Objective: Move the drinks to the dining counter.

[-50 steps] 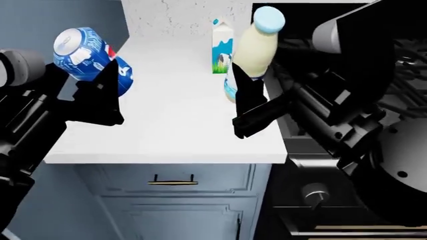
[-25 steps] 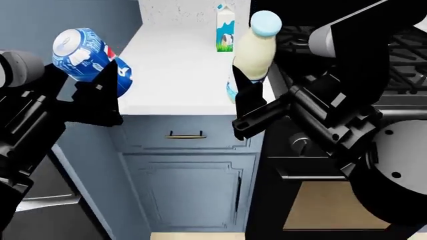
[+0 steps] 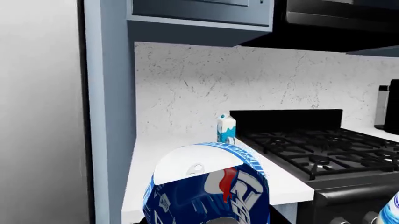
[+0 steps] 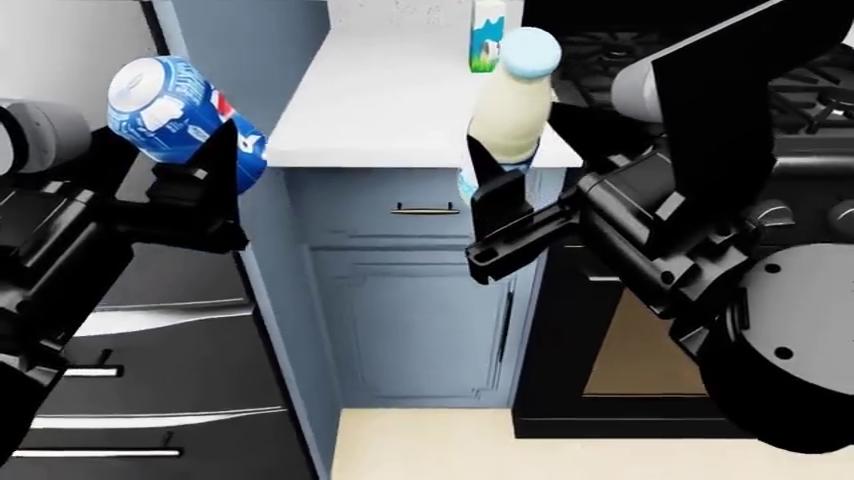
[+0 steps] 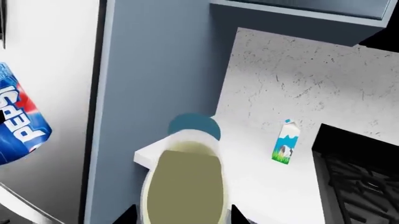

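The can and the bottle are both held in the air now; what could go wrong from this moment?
1. The can is tilted in the left gripper over open floor; if it slips, it will likely fall.
2. The right gripper holds the bottle only near its base, so the tall body could tip during turning.
3. The carton stands alone on the light-blue cabinet counter and may be left behind.

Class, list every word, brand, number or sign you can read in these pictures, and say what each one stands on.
"PEPSI": on the blue soda can held in the left gripper, read in the right wrist view.
Milk carton: cow picture only; any print too small to read.
Cream bottle label: not readable.
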{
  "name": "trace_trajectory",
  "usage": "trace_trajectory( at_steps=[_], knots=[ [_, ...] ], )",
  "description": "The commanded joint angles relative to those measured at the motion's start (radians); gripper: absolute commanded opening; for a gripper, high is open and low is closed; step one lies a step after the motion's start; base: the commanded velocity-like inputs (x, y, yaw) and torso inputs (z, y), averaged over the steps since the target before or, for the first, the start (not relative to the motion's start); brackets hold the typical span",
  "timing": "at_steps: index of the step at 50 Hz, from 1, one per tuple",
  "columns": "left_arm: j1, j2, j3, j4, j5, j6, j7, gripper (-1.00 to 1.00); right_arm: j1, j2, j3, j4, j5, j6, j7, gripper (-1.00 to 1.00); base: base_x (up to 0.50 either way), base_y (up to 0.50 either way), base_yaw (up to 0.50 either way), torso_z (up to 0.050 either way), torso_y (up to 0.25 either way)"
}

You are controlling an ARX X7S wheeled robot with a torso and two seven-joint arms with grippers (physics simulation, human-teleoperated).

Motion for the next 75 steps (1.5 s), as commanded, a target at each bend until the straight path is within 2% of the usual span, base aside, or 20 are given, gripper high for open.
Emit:
trace_trajectory(
  at_steps=[1, 46, 64, 65, 75],
  knots=[
    [-0.011, 0.001, 0.008, -0.007, 0.0, 0.009, -0.005, -1.0, 0.015, -0.002, -0.003, 0.009, -0.021, 0.018, 0.003, -1.0, -0.46, 0.37, 0.0, 0.01, 0.0],
    [-0.004, -0.013, 0.017, -0.006, -0.004, 0.027, -0.009, -1.0, 0.012, 0.018, -0.042, -0.011, -0.105, 0.036, 0.005, -1.0, -0.43, 0.38, 0.0, 0.0, 0.0],
    [0.017, -0.021, 0.009, -0.002, 0.0, 0.04, -0.005, -1.0, 0.036, 0.025, -0.086, -0.008, -0.16, 0.09, 0.063, -1.0, -0.43, -0.02, 0.38, 0.0, 0.0],
    [0.02, -0.021, 0.008, -0.002, 0.0, 0.041, -0.004, -1.0, 0.032, 0.028, -0.095, -0.033, -0.188, 0.081, 0.017, -1.0, -0.38, -0.03, 0.39, 0.0, 0.0],
    [0.026, -0.025, 0.006, 0.001, -0.002, 0.046, -0.005, -1.0, 0.036, 0.03, -0.095, -0.035, -0.188, 0.084, 0.043, -1.0, -0.03, 0.0, 0.18, 0.001, 0.0]
  ],
)
